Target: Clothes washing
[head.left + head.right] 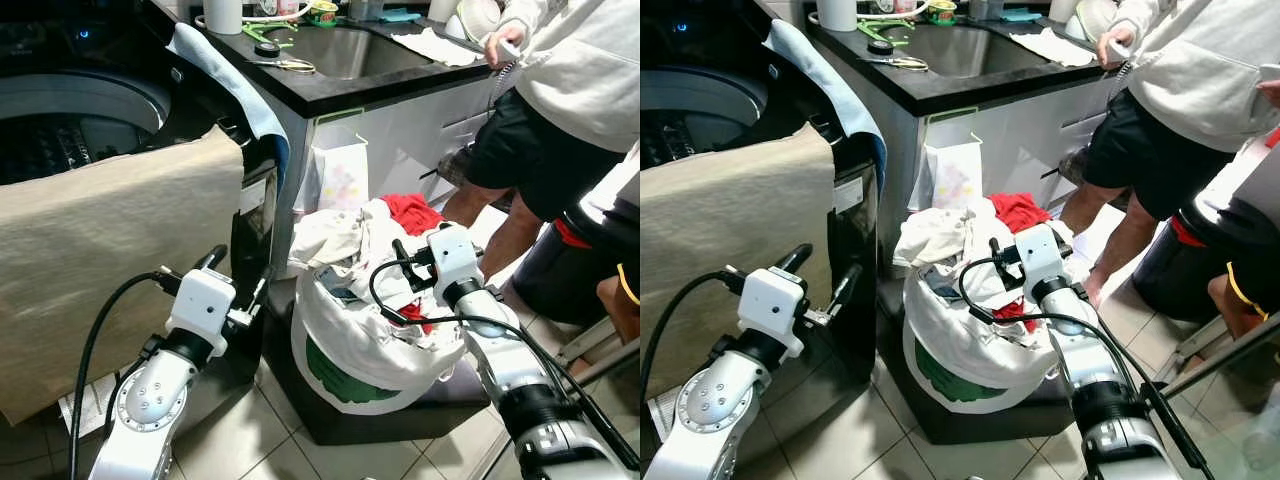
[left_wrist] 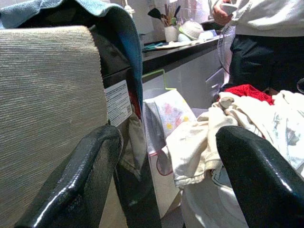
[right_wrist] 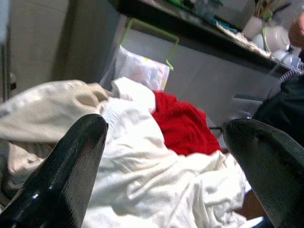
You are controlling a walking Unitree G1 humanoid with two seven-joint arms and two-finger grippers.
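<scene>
Left eye view: heaped white and red laundry (image 1: 365, 250) sits in its white cloth-lined basket (image 1: 350, 350) beside the black top-loading washing machine (image 1: 90, 110); nothing loaded yet that I can see. Right gripper (image 3: 166, 156) spread just above the pile, gripping nothing; left gripper (image 2: 166, 166) also spread, near the washer front.

No readable text. White label (image 2: 118, 102) on the washing machine (image 2: 118, 57) front carries print, too small to make out.

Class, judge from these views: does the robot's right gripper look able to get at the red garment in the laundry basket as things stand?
Probably yes. The right gripper hangs open over the laundry basket, and the red garment lies exposed on top of the white clothes, with nothing between.
</scene>
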